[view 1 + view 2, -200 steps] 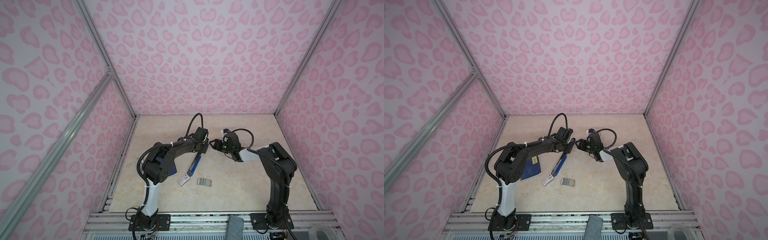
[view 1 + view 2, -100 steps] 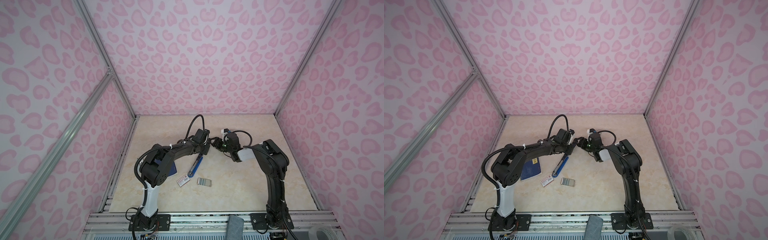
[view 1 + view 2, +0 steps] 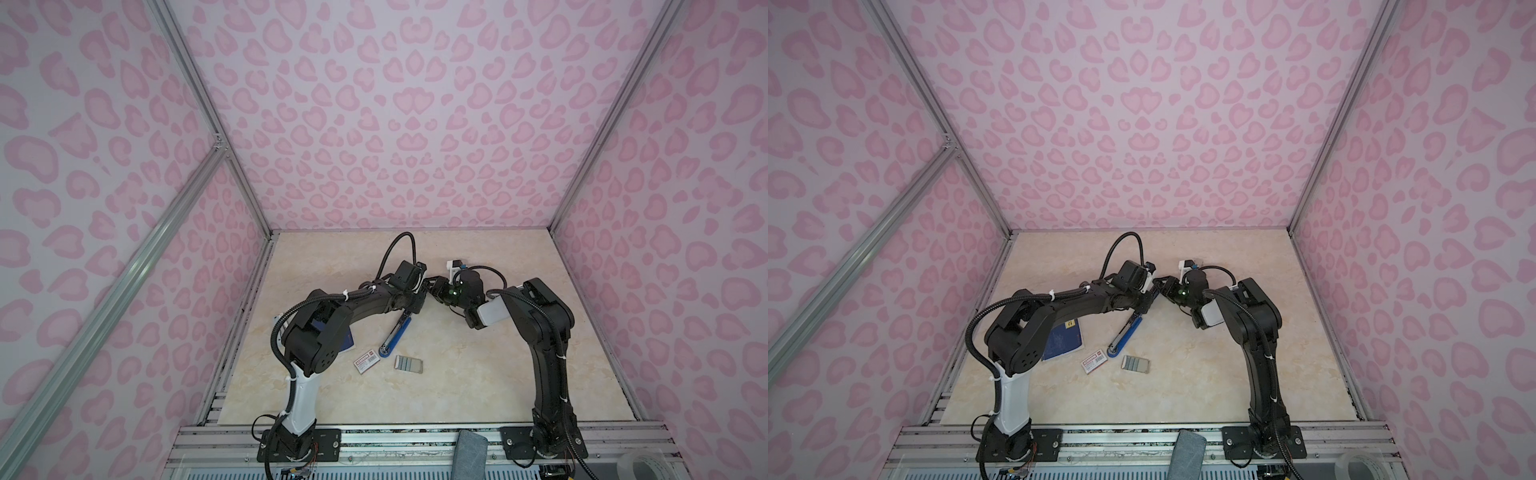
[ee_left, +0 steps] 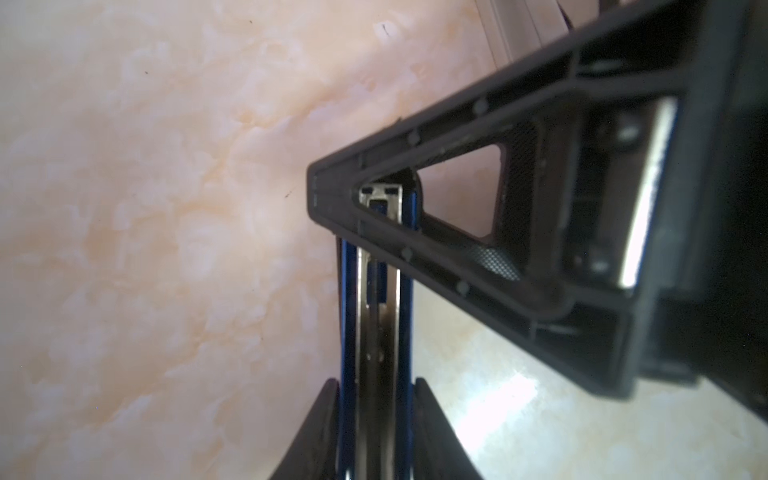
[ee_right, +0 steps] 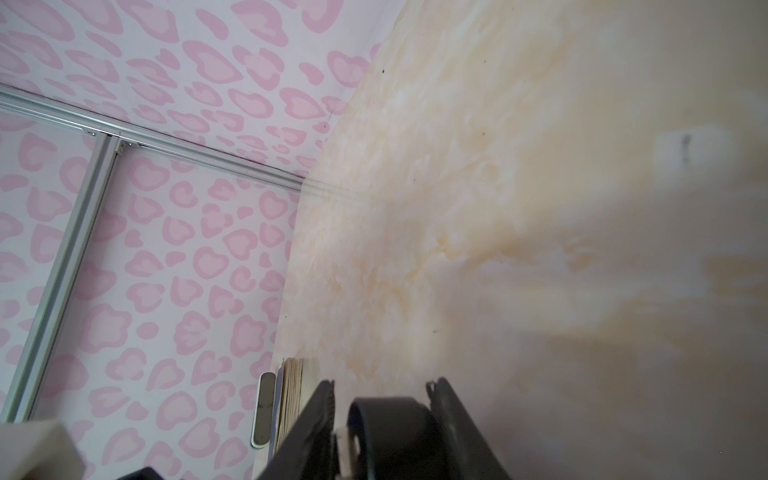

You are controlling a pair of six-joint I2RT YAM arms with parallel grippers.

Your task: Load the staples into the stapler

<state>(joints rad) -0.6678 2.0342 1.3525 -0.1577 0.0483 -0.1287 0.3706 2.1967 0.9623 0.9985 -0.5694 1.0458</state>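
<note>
The right hand (image 3: 433,286) has moved in against the left hand (image 4: 376,386), which pinches the blue stapler (image 3: 395,335); the right's own grip I can't make out. Staples (image 3: 408,364) lie apart on the table (image 3: 478,374). A crooked push could twist the stapler loose.

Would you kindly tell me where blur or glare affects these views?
Left wrist view: stapler rail fairly sharp, bright glare patch on the table. Right wrist view: table smeared on one side, wall crisp. Both top views: evenly lit, no strong glare, stapler small.
</note>
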